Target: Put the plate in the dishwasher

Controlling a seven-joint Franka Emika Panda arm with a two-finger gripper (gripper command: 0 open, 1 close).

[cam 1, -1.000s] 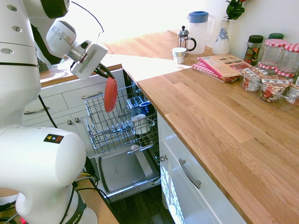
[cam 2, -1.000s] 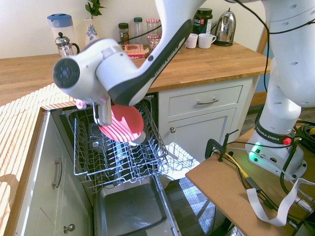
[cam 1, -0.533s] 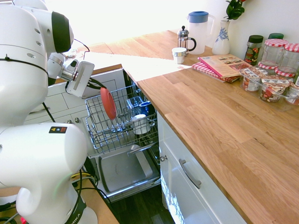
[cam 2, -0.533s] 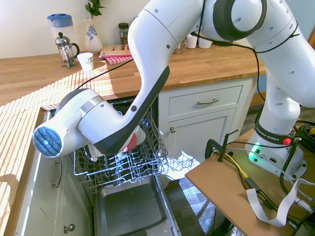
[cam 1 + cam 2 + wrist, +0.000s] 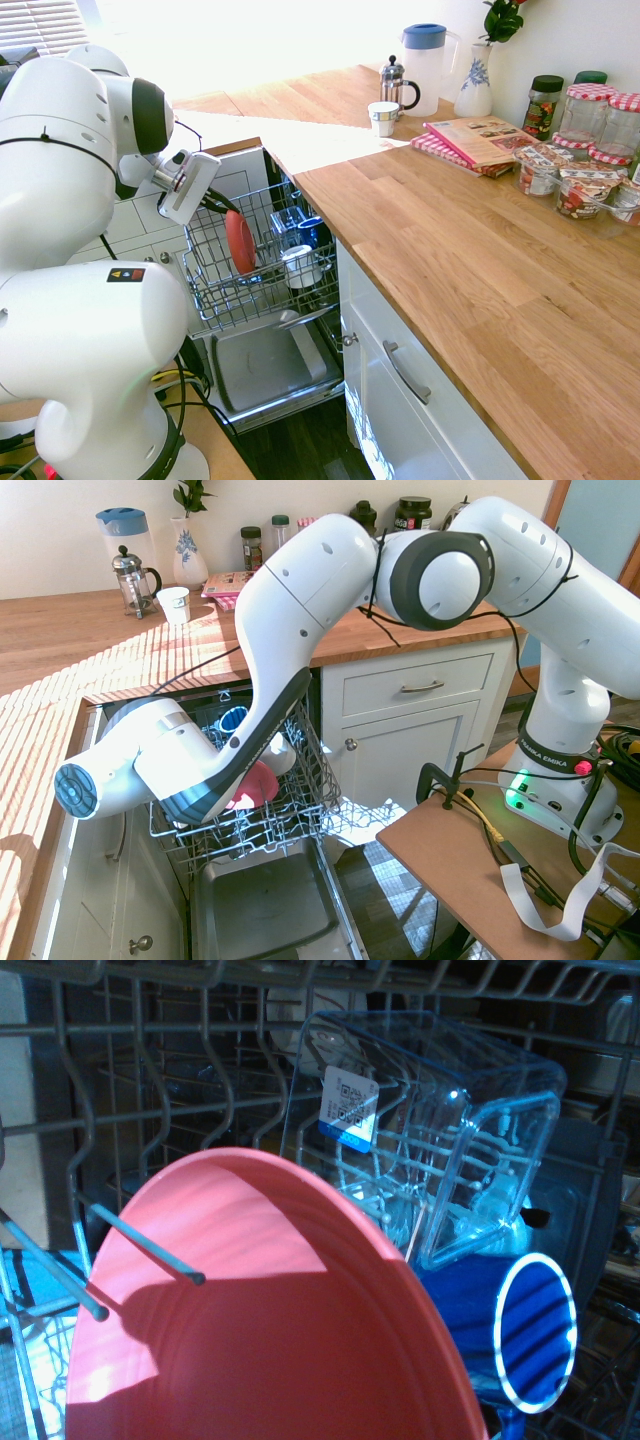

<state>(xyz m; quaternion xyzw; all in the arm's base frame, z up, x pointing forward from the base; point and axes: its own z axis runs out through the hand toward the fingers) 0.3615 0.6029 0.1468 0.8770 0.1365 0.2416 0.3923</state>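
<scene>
The wooden countertop (image 5: 430, 220) borders the open dishwasher (image 5: 215, 285). The gripper (image 5: 222, 205) is clamped on the rim of the plate (image 5: 240, 243), which stands near-upright at the rack's tines, presumably so that it slots between them.

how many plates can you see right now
1. The coral-red plate stands on edge over the dishwasher's wire rack, held by the gripper. Others may be hidden deeper in the dishwasher.
</scene>
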